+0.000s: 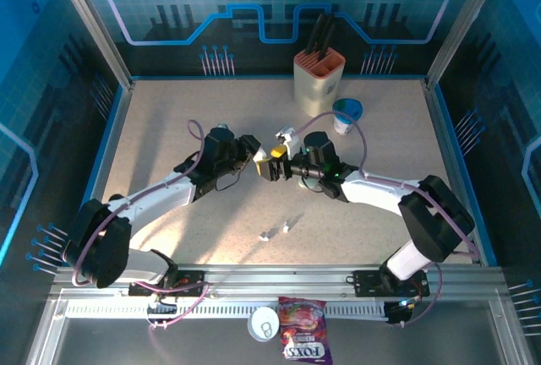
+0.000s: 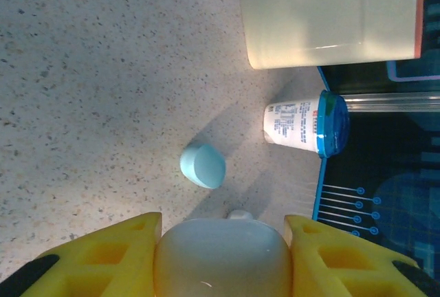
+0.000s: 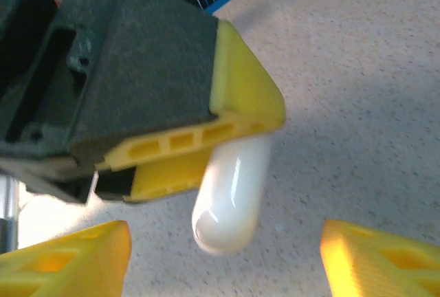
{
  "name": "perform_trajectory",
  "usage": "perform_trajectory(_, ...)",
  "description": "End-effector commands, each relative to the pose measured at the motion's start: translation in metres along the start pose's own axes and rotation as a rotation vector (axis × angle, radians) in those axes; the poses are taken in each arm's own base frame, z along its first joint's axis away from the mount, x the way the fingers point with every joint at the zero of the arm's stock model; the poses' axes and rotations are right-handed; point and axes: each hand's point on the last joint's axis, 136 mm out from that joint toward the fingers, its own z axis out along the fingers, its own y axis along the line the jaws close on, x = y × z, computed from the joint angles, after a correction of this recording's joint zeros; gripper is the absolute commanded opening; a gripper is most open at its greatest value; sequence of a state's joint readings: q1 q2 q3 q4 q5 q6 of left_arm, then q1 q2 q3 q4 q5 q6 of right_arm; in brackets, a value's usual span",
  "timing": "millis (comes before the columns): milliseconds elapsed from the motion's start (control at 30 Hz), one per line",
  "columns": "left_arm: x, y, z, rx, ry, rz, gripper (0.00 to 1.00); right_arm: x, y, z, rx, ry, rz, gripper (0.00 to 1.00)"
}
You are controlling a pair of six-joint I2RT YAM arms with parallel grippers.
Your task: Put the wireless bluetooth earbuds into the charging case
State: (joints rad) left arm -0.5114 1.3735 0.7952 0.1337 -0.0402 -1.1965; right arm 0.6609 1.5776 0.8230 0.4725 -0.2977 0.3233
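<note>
Mid-table, left gripper [image 2: 221, 245] clamped on white charging case [image 3: 230, 194]; right gripper [image 3: 225, 264] just right of it, jaws well apart, holding nothing

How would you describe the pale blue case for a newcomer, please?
From the tall cream knife block at the back, move to the blue-lidded white cup beside it. The pale blue case lies near that cup: the only small, rounded, all-blue thing.

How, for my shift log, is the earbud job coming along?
Done: nothing visibly inserted. In hand: the left end effector grips a white case; the right end effector is open, facing it. Left: two earbuds lie loose on the table.
</note>
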Motion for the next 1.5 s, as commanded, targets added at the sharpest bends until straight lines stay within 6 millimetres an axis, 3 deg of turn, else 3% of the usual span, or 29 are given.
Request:
perform_trajectory(0,0.005,-0.017,-0.007,0.069,0.023,-0.021,0.40,-0.014,0.013,0.011,-0.069,-0.034,-0.009,0.67)
perform_trajectory(400,0.004,-0.010,-0.011,0.055,0.007,-0.001,0.43,-0.020,0.017,0.004,-0.106,-0.032,-0.018,0.13)
perform_trajectory(467,0.003,-0.014,-0.011,0.082,-0.001,0.011,0.51,-0.021,0.019,-0.001,-0.111,-0.031,-0.034,0.11)
perform_trajectory(567,-0.002,-0.032,-0.015,0.195,-0.040,0.105,0.77,-0.022,0.020,-0.011,-0.119,-0.021,-0.062,0.09)
perform_trajectory(633,-0.006,-0.053,-0.023,0.315,-0.057,0.268,0.85,-0.021,0.018,-0.019,-0.123,-0.006,-0.071,0.08)
perform_trajectory(733,-0.006,-0.068,-0.043,0.471,-0.108,0.523,0.94,-0.018,0.014,-0.036,-0.123,0.023,-0.079,0.08)
perform_trajectory(867,0.004,-0.081,-0.068,0.605,-0.111,0.814,0.92,-0.014,0.017,-0.063,-0.115,0.089,-0.115,0.08)
perform_trajectory(933,0.027,-0.089,-0.083,0.723,-0.064,1.002,0.94,-0.015,0.022,-0.075,-0.107,0.110,-0.140,0.07)
perform_trajectory(1033,0.063,-0.087,-0.102,0.900,0.034,1.212,0.92,-0.012,0.031,-0.094,-0.117,0.137,-0.171,0.04)
perform_trajectory(1067,0.071,-0.083,-0.106,0.937,0.055,1.255,0.90,-0.022,0.040,-0.101,-0.133,0.123,-0.195,0.03)
perform_trajectory(1267,0.098,-0.072,-0.121,1.066,0.196,1.333,0.75,-0.025,0.074,-0.130,-0.253,0.149,-0.239,0.00)
perform_trajectory(1467,0.122,-0.073,-0.128,1.153,0.319,1.334,0.53,-0.031,0.093,-0.139,-0.323,0.149,-0.270,0.00)
